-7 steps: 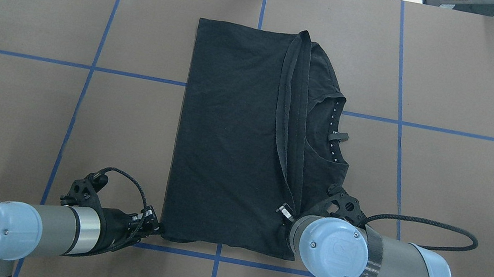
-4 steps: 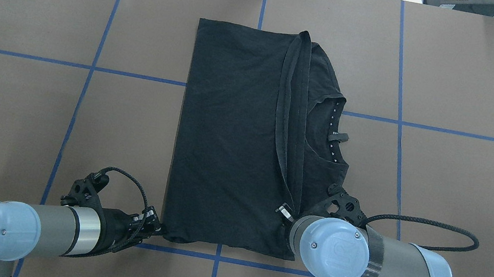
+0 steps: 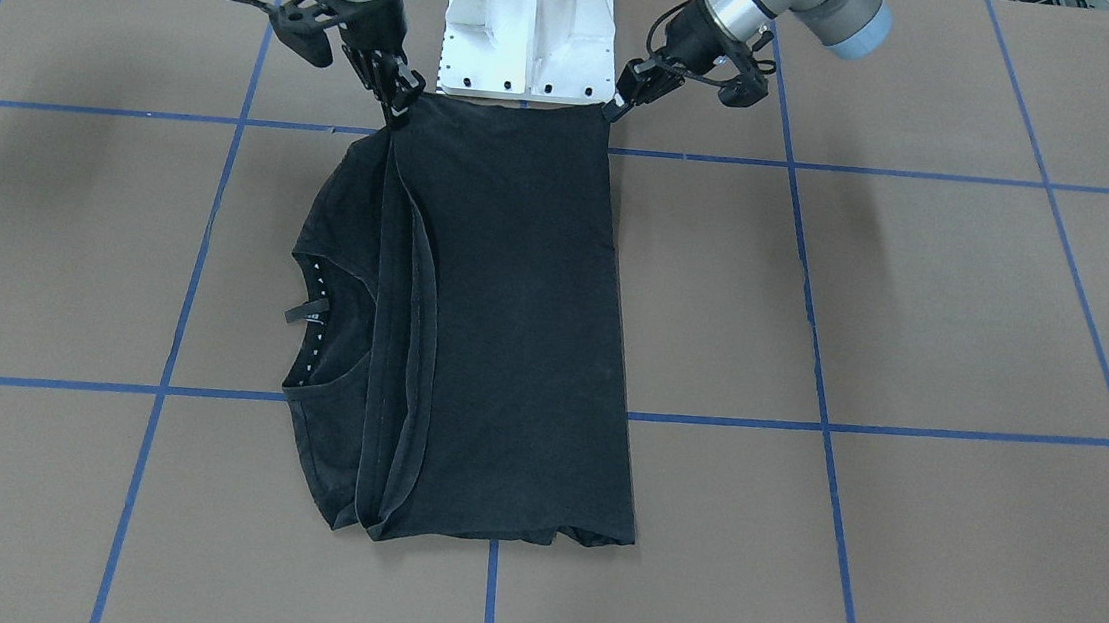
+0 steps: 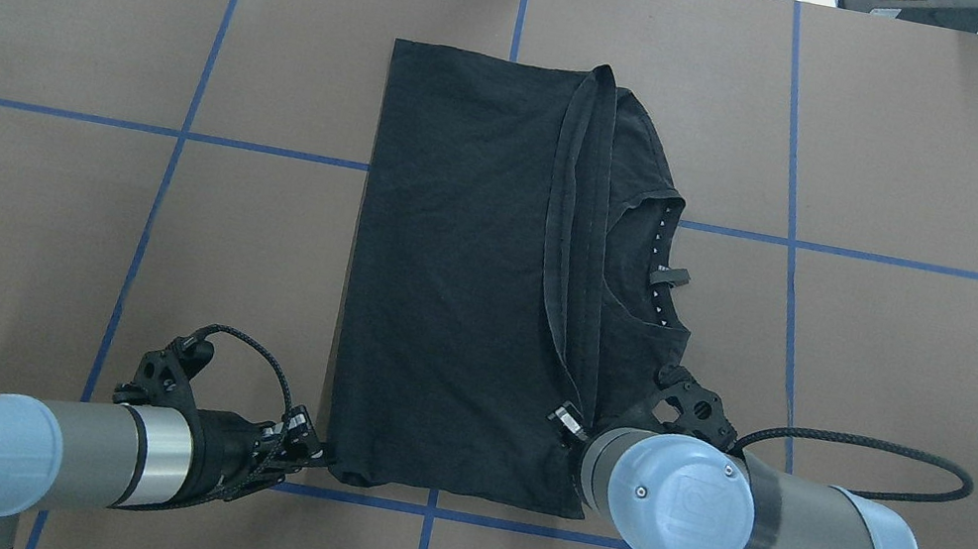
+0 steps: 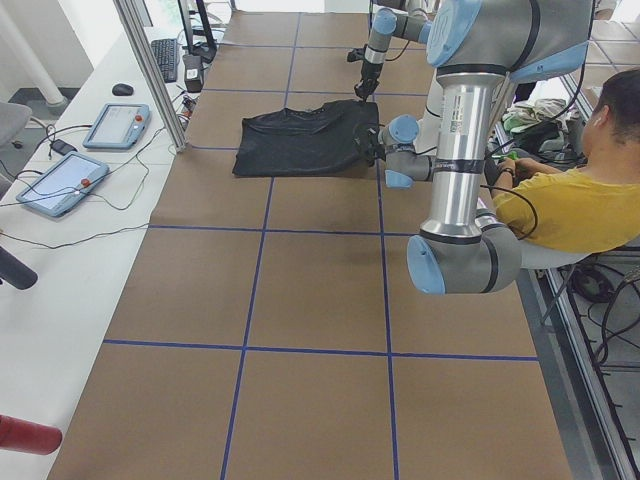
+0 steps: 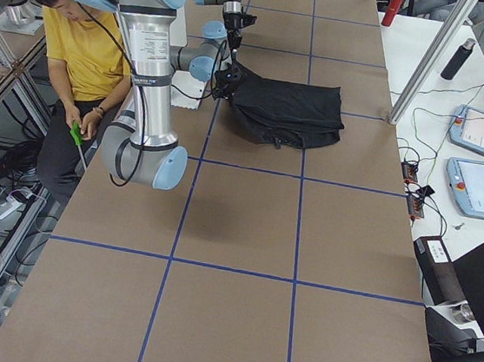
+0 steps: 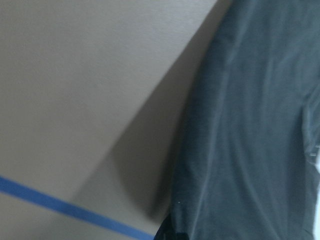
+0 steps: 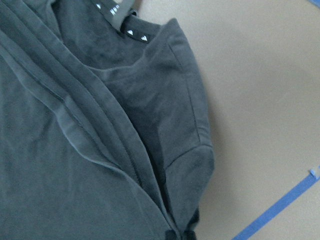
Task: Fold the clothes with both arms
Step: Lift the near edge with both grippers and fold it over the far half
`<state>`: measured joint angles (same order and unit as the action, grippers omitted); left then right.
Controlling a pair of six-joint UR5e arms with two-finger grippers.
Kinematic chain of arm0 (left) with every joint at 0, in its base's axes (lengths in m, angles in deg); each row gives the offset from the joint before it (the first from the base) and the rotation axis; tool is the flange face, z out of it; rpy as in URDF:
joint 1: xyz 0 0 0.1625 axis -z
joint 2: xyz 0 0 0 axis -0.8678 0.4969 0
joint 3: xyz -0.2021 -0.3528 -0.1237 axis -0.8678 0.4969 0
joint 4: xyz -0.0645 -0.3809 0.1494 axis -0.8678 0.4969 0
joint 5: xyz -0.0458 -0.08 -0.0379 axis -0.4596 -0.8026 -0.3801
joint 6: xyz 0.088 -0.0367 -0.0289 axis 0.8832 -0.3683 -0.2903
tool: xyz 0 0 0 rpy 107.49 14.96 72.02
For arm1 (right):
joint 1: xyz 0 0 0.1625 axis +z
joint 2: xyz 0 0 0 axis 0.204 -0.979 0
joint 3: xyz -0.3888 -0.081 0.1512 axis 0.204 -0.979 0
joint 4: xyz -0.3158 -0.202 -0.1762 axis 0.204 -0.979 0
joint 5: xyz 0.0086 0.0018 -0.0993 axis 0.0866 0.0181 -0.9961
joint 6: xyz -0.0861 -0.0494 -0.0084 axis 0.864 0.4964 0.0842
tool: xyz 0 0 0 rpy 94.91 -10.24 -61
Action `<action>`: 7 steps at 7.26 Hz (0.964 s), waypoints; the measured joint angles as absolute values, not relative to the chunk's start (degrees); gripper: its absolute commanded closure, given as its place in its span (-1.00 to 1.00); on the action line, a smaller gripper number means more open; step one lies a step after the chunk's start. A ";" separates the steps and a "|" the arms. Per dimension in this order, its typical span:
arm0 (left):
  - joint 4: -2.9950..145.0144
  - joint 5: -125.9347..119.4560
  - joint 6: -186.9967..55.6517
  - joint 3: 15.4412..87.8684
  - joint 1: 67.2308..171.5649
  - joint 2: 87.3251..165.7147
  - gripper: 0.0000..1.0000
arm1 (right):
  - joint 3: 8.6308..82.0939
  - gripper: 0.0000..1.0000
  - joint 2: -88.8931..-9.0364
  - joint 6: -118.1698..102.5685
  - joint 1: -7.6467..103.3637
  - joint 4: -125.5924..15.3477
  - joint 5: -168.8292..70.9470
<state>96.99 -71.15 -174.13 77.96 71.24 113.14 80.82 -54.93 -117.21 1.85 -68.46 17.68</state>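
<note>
Clamped on black T-shirt (image 3: 513, 328) corners with left gripper (image 3: 615, 108) and right gripper (image 3: 397, 109); lift evenly, keeping hem (image 3: 507, 110) taut between them

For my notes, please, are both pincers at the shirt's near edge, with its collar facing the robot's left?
Not quite: the collar faces the robot's right, as the overhead view shows; left pincer and right pincer are at the shirt's near edge.
</note>
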 measured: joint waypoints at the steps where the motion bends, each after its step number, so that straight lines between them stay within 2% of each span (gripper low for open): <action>1: 94.20 -72.54 -173.90 79.91 74.68 114.13 1.00 | 83.28 1.00 -55.66 -117.92 5.48 -68.58 20.33; 2: 90.81 -75.48 -173.47 79.35 80.00 117.12 1.00 | 81.59 1.00 -53.86 -117.66 12.42 -68.67 27.20; 3: 87.12 -79.76 -172.95 75.95 86.27 122.35 1.00 | 76.24 1.00 -49.57 -116.56 19.89 -68.63 34.93; 5: 82.76 -85.07 -169.02 65.33 95.75 132.41 1.00 | 61.26 1.00 -39.92 -111.01 29.53 -68.29 42.67; 7: 83.42 -85.96 -164.25 54.36 100.32 137.55 1.00 | 43.70 1.00 -29.07 -104.48 34.98 -67.21 46.68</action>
